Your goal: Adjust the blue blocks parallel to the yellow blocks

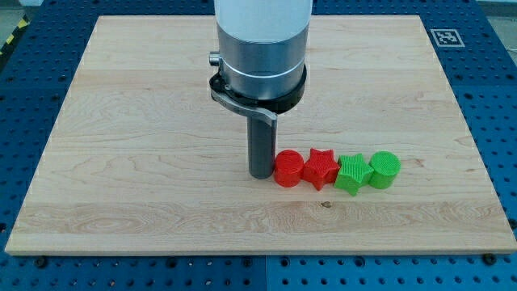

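Blocks in red and green stand in a single row near the bottom of the wooden worktop point(121, 121), while the blue and yellow blocks named in the task appear nowhere in the camera view. My tip point(260, 175) sits at the row's left end, touching or just beside the red cylinder point(289, 169). To that block's right come the red star point(321, 168), the green star point(352, 174) and the green cylinder point(384, 170), each touching or nearly touching its neighbour.

The row runs almost level across the view, which suggests the four pieces were lined up by pushing from one end; the rod's place at the left end fits that reading, though this is a judgement only. No hand is fitted to the arm, only the straight dark rod, so there is nothing to report as apart or together.

With no blue or yellow block visible, the step in hand cannot be judged, unless those blocks lie hidden behind the arm's broad grey body at the view's top centre, which cannot be told.
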